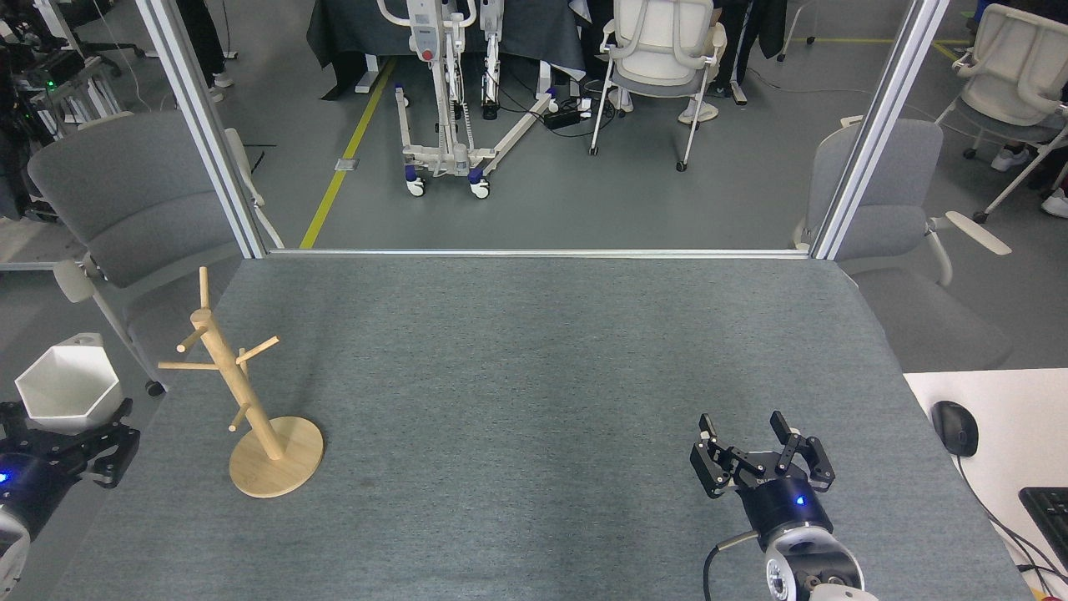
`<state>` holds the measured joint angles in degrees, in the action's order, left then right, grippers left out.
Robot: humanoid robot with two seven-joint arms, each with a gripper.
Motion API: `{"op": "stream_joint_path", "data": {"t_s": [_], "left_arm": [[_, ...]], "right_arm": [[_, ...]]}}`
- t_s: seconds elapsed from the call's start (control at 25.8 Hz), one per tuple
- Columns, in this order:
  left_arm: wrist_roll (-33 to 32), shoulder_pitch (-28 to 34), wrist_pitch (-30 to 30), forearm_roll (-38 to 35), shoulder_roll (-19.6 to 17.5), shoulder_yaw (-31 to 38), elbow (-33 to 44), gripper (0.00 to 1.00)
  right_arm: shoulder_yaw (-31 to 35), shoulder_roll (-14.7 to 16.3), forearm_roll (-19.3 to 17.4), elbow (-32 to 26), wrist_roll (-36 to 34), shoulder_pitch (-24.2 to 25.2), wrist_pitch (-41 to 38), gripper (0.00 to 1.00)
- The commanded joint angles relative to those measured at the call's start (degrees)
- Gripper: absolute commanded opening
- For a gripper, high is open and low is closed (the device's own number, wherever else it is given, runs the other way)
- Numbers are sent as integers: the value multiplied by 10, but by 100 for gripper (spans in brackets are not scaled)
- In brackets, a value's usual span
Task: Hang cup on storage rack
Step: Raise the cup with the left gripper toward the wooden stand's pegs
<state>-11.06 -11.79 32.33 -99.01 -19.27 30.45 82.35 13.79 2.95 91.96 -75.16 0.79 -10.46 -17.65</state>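
The white hexagonal cup (68, 390) is held off the table's left edge, rim up, with my left gripper (62, 427) shut on its lower part; its handle pokes out at the far side. The wooden storage rack (238, 392), an upright post with angled pegs on a round disc base, stands on the grey table to the right of the cup, nothing on its pegs. My right gripper (743, 430) hovers open and empty over the table's near right.
The grey table (534, 376) has metal frame posts at its far corners. Grey chairs stand off both far corners. A white desk with a black mouse (955, 427) and a keyboard (1047, 513) adjoins the right edge.
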Motion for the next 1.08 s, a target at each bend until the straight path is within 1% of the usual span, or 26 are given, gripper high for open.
{"op": "stream_joint_path", "data": {"t_s": [0.0, 0.12, 0.23, 0.35, 0.5, 0.77, 1.05], "left_arm": [[-17, -3, -4, -16, 13, -21, 0, 0], [-19, -8, -22, -40, 23, -31, 0, 0], [-21, -22, -22, -42, 25, -32, 0, 0], [-23, -22, -22, -42, 26, -33, 2, 0], [-34, -20, -23, -49, 27, -52, 21, 0], [-36, -22, -23, -85, 55, -56, 24, 0], [-36, -22, -23, -92, 59, -63, 11, 0]], "right_arm": [[0, -1, 1, 0, 0, 0, 1, 100], [0, 0, 1, 0, 0, 0, 0, 100], [0, 1, 1, 0, 0, 0, 1, 100], [1, 1, 1, 0, 0, 0, 1, 100], [2, 1, 0, 0, -1, 0, 1, 100], [3, 4, -1, 0, -1, 0, 1, 100], [3, 5, -2, 0, -1, -1, 0, 100]]}}
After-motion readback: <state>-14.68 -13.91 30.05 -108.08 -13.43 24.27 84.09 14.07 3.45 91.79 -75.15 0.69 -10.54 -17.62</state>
